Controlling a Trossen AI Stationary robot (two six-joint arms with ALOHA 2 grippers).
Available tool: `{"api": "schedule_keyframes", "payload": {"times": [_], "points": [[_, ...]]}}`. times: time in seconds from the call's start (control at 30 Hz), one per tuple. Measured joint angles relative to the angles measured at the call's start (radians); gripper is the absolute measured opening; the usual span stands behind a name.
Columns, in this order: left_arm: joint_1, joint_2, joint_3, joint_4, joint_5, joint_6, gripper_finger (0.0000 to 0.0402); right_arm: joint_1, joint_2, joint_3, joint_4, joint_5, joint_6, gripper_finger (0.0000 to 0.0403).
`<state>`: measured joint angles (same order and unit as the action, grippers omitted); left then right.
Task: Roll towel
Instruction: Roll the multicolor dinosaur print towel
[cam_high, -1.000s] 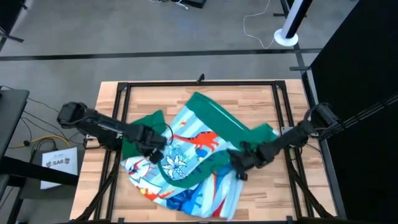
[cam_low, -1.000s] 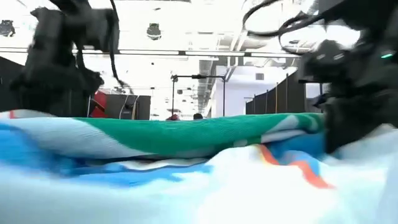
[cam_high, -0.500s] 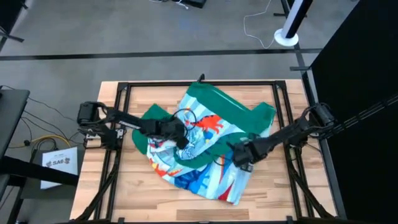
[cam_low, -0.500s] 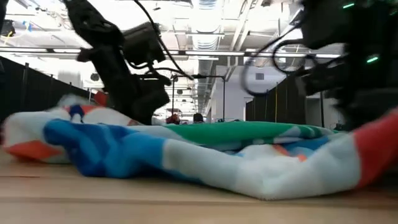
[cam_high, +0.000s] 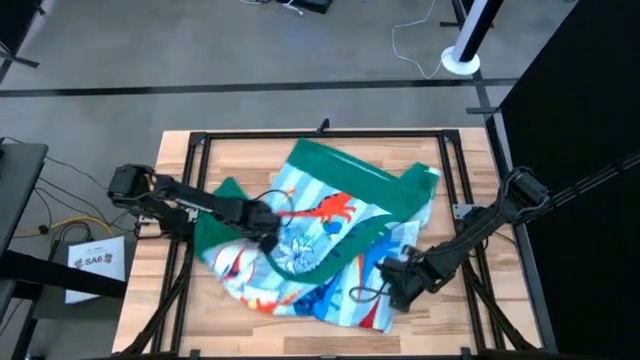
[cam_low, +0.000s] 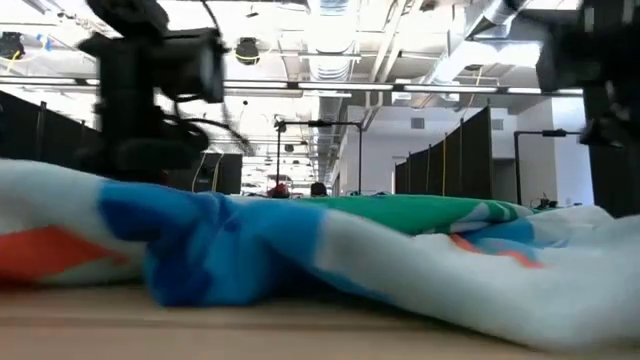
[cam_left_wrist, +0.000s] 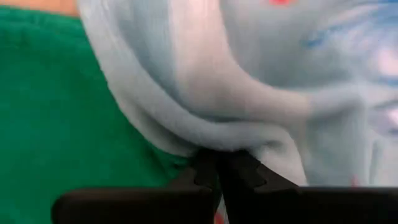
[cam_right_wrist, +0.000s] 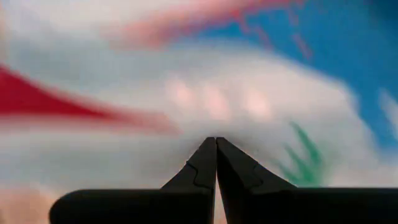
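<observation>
1. Green and light-blue, the towel (cam_high: 320, 235) lies crumpled across the middle of the wooden table (cam_high: 440, 330), one green edge reaching toward the far side.
2. Left gripper (cam_high: 265, 232) sits on the towel's left part; in the left wrist view its fingers (cam_left_wrist: 205, 171) are pressed together with a pale fold pinched between them.
3. Right gripper (cam_high: 395, 290) is at the towel's near right corner; its fingers (cam_right_wrist: 205, 163) meet tip to tip against the cloth.
</observation>
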<state>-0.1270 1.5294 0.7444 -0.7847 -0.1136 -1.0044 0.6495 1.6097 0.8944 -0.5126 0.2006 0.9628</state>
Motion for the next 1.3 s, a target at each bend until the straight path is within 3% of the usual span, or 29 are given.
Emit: {"api": "schedule_keyframes", "payload": {"times": [0.17,0.27,0.37,0.43,0.5,0.57,0.63,0.73,0.87,1.03,1.13,1.3], "points": [[-0.088,-0.185,0.015,-0.145,-0.018,-0.150,0.0000,-0.021,0.086,-0.001,0.132,0.055,-0.051,0.0000],[-0.094,-0.249,0.013,-0.145,-0.208,-0.178,0.0000,-0.021,0.174,0.005,0.139,0.044,-0.054,0.0000],[-0.066,-0.254,0.007,-0.042,-0.396,-0.107,0.0000,-0.019,0.218,0.015,0.119,-0.010,-0.042,0.0000],[-0.042,-0.222,-0.021,0.069,-0.449,-0.027,0.0000,-0.008,0.219,0.020,0.096,-0.028,0.004,0.0000],[-0.024,-0.172,-0.049,0.211,-0.437,0.051,0.0000,0.011,0.171,0.017,0.007,-0.100,0.069,0.0000],[-0.014,-0.103,-0.079,0.351,-0.393,0.111,0.0000,0.045,0.095,0.001,-0.198,-0.185,0.133,0.0000],[-0.012,-0.012,-0.096,0.424,-0.336,0.134,0.0000,0.067,0.026,0.000,-0.286,-0.206,0.203,0.0000],[-0.016,0.091,-0.085,0.411,-0.335,0.130,0.0000,0.093,-0.100,0.014,-0.366,-0.112,0.299,0.0000],[-0.052,0.136,-0.075,0.336,-0.387,-0.024,0.0000,0.124,-0.138,0.009,-0.347,-0.009,0.348,0.0000],[-0.173,0.024,-0.090,-0.009,-0.316,-0.220,0.0000,0.107,-0.051,0.011,-0.246,0.052,0.312,0.0000],[-0.268,-0.085,-0.091,-0.076,-0.230,-0.373,0.0000,0.088,0.046,0.014,-0.214,0.049,0.299,0.0000],[-0.415,-0.211,-0.090,-0.149,-0.251,-0.551,0.0000,0.093,0.177,0.034,-0.267,-0.020,0.317,0.0000]]}}
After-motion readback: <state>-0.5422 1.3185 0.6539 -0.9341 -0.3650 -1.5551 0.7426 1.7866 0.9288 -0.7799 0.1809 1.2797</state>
